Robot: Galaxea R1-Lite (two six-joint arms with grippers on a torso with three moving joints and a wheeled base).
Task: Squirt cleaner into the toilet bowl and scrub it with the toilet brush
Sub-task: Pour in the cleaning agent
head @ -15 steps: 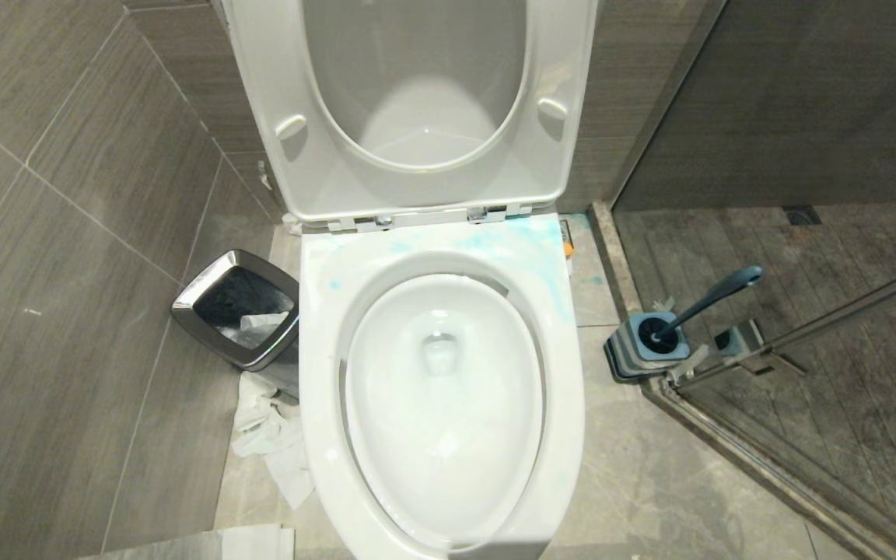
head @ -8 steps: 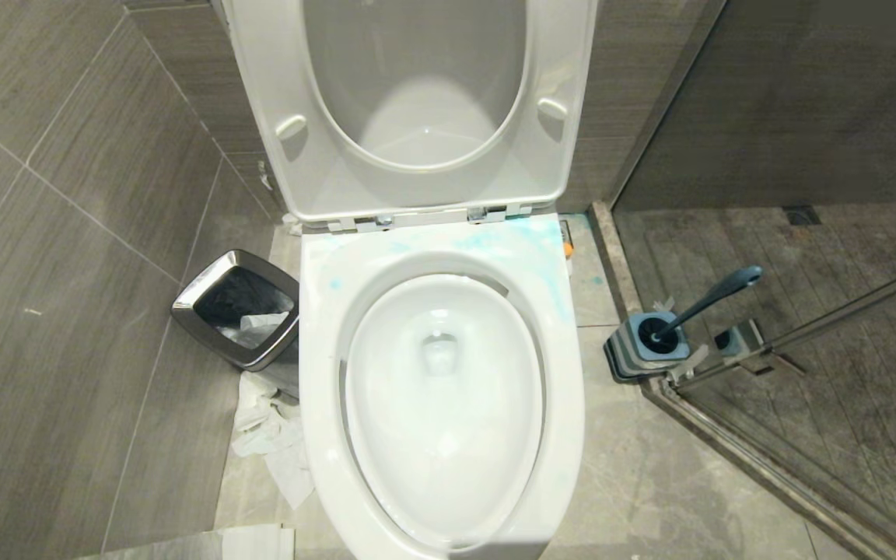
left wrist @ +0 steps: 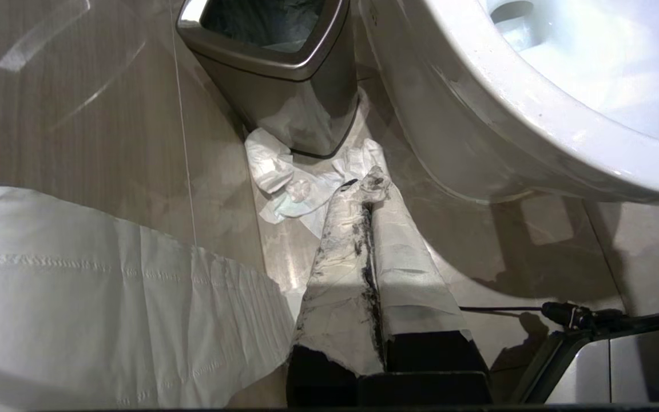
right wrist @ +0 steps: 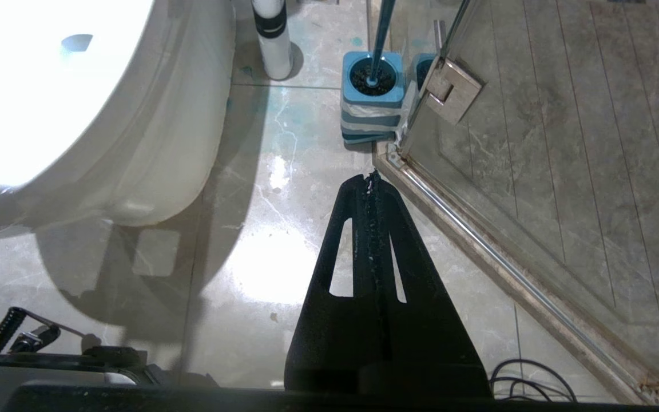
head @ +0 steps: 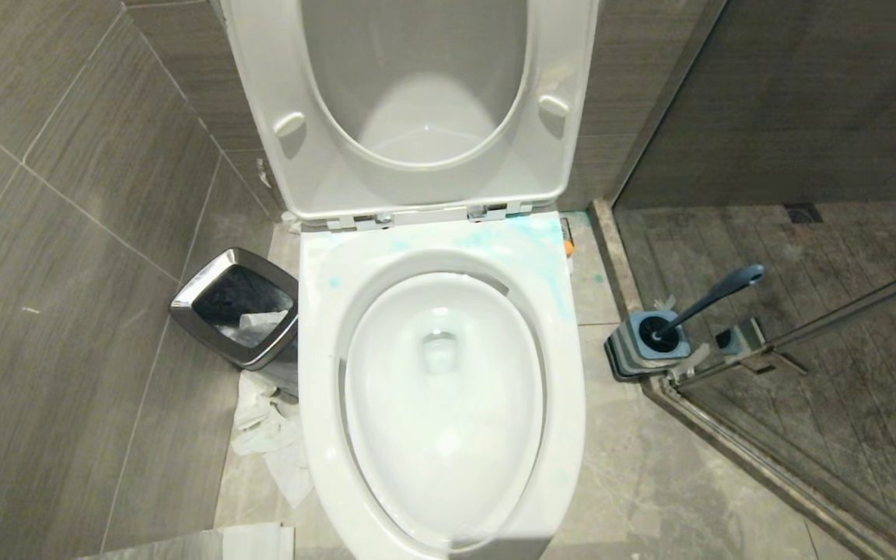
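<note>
Glossy white ceramic toilet bowl [head: 440,389] sits dead centre with the seat up and blue smears across its back rim; the toilet brush [head: 716,294] is parked in its striped holder [head: 642,346] by the shower door, on the robot's right; the cleaner [right wrist: 269,34] looks like it's on the floor between them. Left gripper [left wrist: 368,189] and right gripper [right wrist: 370,178] both hang low with fingers pressed together, holding nothing. Risk I'd guess: that leaning handle is slim — a sloppy grab could tip the holder.

Grey tiled walls [head: 67,194], marble floor [head: 650,482], glass shower door [head: 845,373].
</note>
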